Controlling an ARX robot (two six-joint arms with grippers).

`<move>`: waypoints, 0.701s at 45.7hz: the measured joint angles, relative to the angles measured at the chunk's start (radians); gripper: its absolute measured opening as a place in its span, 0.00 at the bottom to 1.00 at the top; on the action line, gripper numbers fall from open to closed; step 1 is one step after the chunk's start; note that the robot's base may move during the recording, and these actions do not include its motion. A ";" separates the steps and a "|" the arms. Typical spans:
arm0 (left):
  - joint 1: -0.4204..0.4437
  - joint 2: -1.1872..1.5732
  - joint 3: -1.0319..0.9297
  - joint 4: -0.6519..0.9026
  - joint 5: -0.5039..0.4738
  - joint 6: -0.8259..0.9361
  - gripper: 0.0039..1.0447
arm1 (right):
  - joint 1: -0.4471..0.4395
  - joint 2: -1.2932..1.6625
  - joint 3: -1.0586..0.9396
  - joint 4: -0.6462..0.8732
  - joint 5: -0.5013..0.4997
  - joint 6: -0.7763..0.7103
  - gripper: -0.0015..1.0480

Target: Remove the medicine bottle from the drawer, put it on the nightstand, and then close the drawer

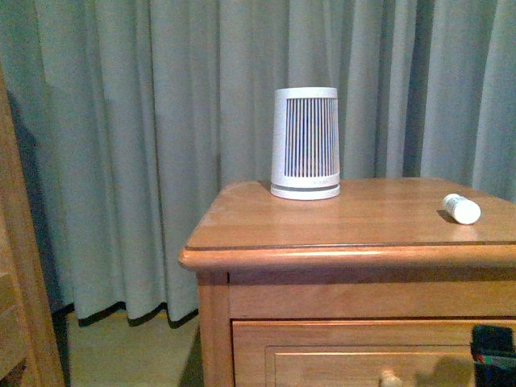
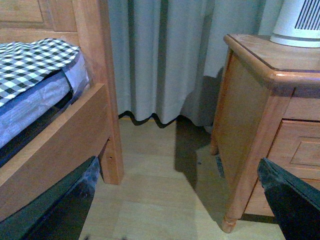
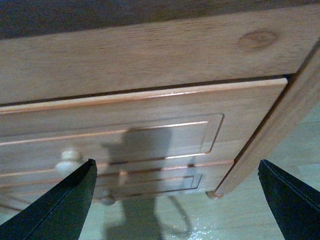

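Bottle (image 1: 461, 209) lies on its side on the nightstand (image 1: 322, 230) top, near the right, well apart from the slatted white device (image 1: 305, 143). Drawer (image 3: 115, 135) sits flush, closed. Right gripper (image 3: 175, 200) faces the drawer front, fingers spread, empty. Left gripper (image 2: 180, 200) fingers spread, empty, over the floor (image 2: 155, 200) beside the bed (image 2: 45, 100).

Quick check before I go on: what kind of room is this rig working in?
Most likely a bedroom. A wooden nightstand stands before full-length grey curtains, and the left wrist view shows a wooden bed frame with checked bedding beside it.
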 joint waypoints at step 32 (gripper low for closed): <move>0.000 0.000 0.000 0.000 0.000 0.000 0.94 | -0.430 -1.456 -0.432 -0.774 -0.339 -0.053 0.93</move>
